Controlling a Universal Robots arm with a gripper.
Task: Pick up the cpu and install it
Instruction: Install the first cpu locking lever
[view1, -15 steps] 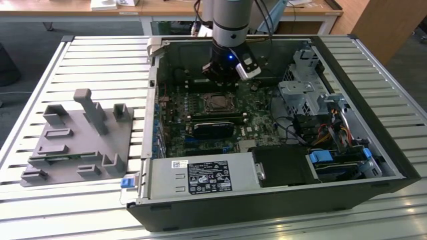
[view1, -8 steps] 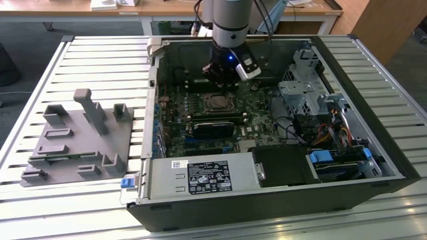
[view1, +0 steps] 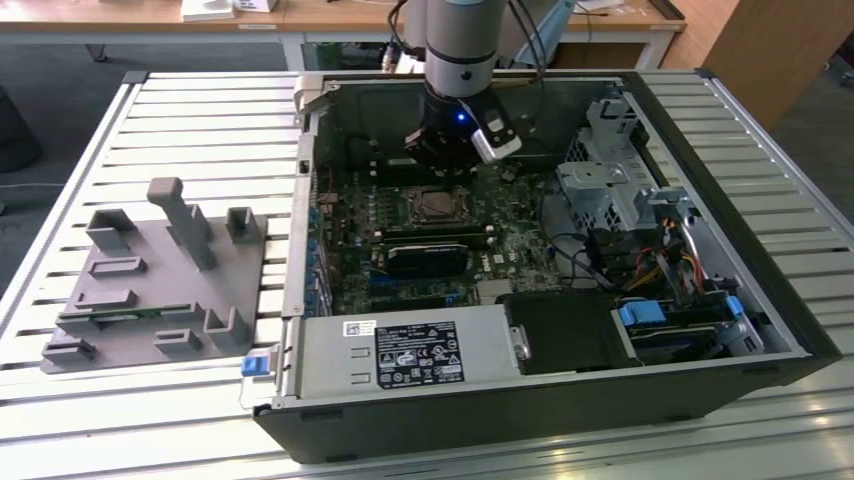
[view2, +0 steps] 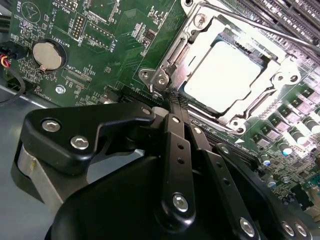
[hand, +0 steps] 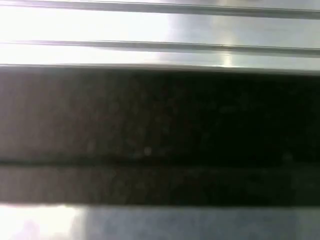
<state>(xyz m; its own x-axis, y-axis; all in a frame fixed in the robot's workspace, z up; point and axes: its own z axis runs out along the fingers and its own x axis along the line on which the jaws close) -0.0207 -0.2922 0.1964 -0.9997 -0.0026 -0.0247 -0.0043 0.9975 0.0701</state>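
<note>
The cpu (view2: 225, 75), a flat square chip with a bright silver top, lies inside the metal socket frame (view2: 165, 70) on the green motherboard. In the exterior view the socket (view1: 430, 205) sits mid-board inside the open computer case. My gripper (view1: 443, 168) hangs just behind the socket, low over the board. In the second wrist view its black fingers (view2: 176, 130) come together at the tips, and the gripper (view2: 172, 96) is shut with nothing in it. The tips are right beside the corner of the socket frame, apart from the chip.
The case walls (view1: 310, 200) surround the board. A grey power supply (view1: 400, 355) fills the near side, with a drive cage and cables (view1: 627, 210) to the exterior view's right. A grey parts fixture (view1: 154, 290) stands on the slatted table. A coin battery (view2: 46, 55) sits on the board.
</note>
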